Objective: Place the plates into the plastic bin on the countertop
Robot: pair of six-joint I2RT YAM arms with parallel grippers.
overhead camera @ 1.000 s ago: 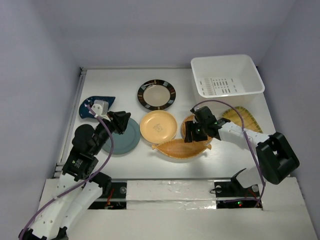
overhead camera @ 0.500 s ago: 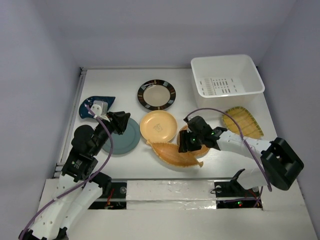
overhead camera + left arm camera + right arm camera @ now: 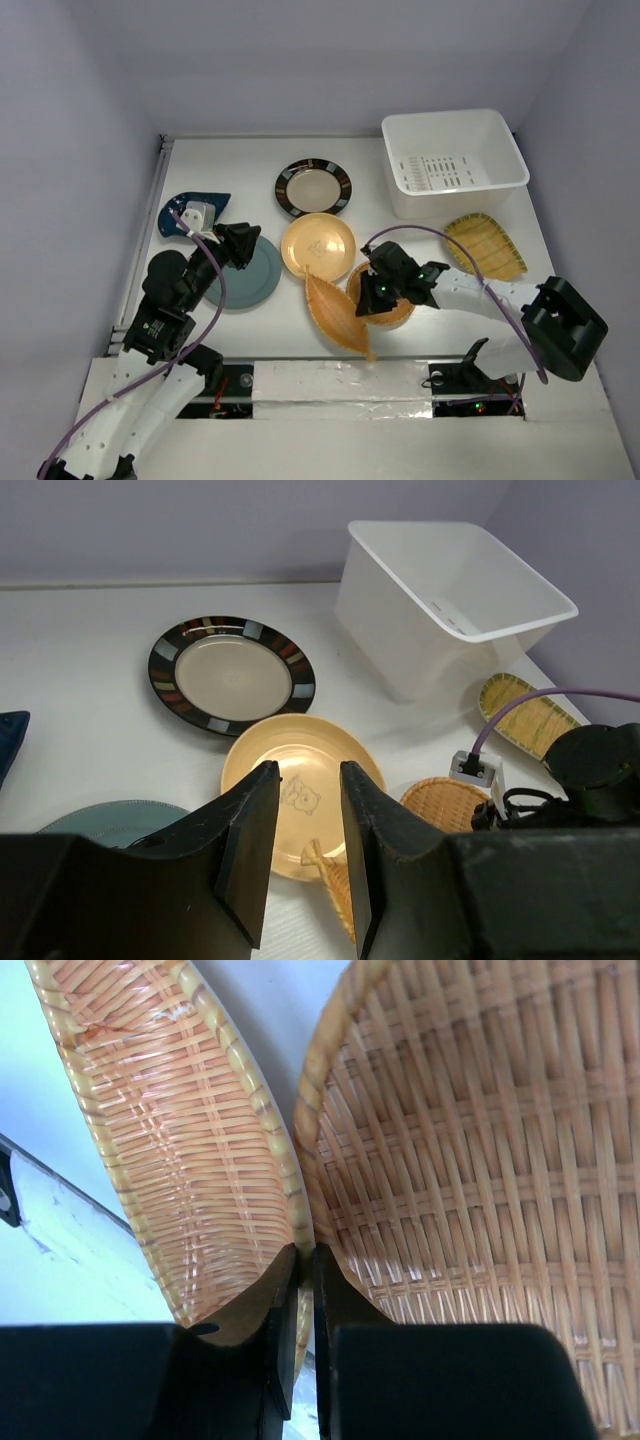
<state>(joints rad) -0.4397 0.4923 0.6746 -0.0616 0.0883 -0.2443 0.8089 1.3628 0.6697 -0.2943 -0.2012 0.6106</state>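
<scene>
The right gripper [image 3: 305,1255] has its jaws drawn almost together, only a thin slit between them. It sits right where the rim of the boat-shaped woven plate [image 3: 190,1130] meets the rim of the round woven plate [image 3: 480,1160]. Nothing shows in the slit, so it probably grips neither. The left gripper [image 3: 305,770] hangs parted and empty over the grey-teal plate [image 3: 250,285]. The main risk is the boat-shaped plate: seen from above, it lies slantwise with its near tip at the front edge of the countertop [image 3: 230,165], so any sideways nudge from the closed fingers could push it off. Lifting now would likely come up empty or flick a light woven rim. The two rims touch, so a pinch on one may drag the other, and the boat-shaped plate's far end also touches the yellow plate [image 3: 318,245]. The plastic bin [image 3: 455,200] stands at the far right with nothing visible in it, its walls tall enough to catch a plate carried low. The fan-shaped plate [image 3: 485,245] lies beside the straight way from the right gripper to the bin, so the path should go high. Bare countertop lies far left, beyond the dark-rimmed plate [image 3: 313,188].
</scene>
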